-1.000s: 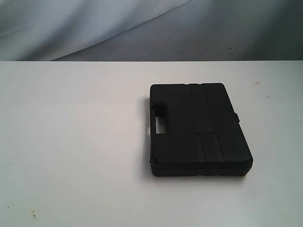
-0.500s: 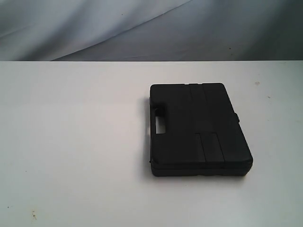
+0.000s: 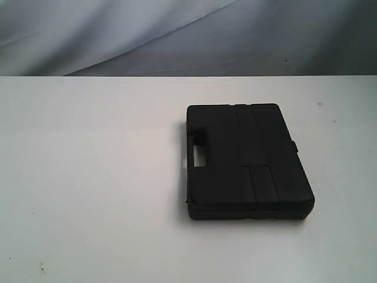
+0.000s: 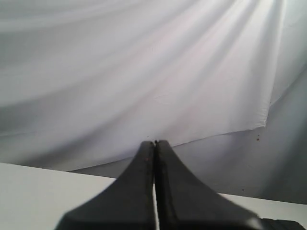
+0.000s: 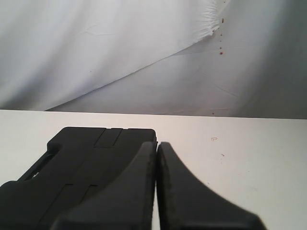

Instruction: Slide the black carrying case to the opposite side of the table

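Lying flat on your white table [image 3: 88,177], the black case [image 3: 247,162] sits toward three o'clock, with its handle cut-out facing nine o'clock. Your left gripper [image 4: 155,143] and right gripper [image 5: 157,145] are both pinched closed, touching nothing.

Soft, even light makes my bench [image 3: 88,177] bright and slightly washed out. The case [image 3: 247,162] is so dark its ribs barely show, and it casts a faint shadow on its handle side. My left tool [image 4: 155,142] and right tool [image 5: 157,143] are blurred close up. The cloth [image 3: 118,35] behind is dimmer, with soft-shaded folds.
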Action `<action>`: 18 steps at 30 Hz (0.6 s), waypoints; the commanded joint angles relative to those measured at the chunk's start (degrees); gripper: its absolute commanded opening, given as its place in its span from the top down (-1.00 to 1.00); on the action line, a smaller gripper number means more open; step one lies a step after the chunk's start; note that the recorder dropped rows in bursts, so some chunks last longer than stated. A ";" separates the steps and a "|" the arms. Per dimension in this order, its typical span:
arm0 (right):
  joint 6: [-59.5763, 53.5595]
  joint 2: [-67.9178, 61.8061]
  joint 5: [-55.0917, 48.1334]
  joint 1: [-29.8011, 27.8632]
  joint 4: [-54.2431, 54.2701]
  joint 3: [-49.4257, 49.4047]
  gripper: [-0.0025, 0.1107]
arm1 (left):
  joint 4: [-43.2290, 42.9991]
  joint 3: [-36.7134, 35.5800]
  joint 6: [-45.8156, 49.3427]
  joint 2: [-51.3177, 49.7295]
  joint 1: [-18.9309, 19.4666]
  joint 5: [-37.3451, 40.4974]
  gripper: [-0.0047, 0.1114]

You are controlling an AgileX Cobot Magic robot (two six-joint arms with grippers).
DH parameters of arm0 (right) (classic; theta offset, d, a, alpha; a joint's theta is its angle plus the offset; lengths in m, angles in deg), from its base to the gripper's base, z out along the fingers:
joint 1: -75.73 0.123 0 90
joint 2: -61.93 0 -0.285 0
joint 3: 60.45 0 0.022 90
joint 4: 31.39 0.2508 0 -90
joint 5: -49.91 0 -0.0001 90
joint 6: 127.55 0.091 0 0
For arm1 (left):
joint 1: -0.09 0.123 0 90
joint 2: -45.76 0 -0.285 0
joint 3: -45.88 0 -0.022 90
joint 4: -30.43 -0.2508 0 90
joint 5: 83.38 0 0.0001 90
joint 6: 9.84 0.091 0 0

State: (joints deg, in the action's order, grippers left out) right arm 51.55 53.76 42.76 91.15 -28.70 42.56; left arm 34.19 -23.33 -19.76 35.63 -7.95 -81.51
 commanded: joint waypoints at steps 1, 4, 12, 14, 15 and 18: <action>0.09 0.38 0.07 -0.24 -0.50 -0.23 0.96 | 5.04 8.89 -0.97 -11.27 0.14 10.00 0.92; 0.09 0.38 0.07 -0.24 -0.50 -0.23 0.96 | 13.78 12.21 -0.62 -18.66 0.14 12.62 0.92; 0.09 0.38 0.07 -0.24 -0.50 -0.23 0.96 | 34.99 21.76 23.83 -33.19 0.14 25.22 0.92; 0.09 0.38 0.07 -0.24 -0.50 -0.23 0.96 | 39.55 24.28 28.43 -36.71 0.14 29.55 0.92; 0.09 0.38 0.07 -0.24 -0.50 -0.23 0.96 | 41.81 25.10 31.31 -37.92 0.14 30.78 0.92; 0.09 0.38 0.07 -0.24 -0.50 -0.23 0.96 | 55.00 28.32 43.96 -43.54 0.14 36.13 0.92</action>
State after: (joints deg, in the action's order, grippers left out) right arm 51.55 53.76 42.76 91.15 -28.70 42.56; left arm 81.66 3.41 17.20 -5.15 -7.95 -47.95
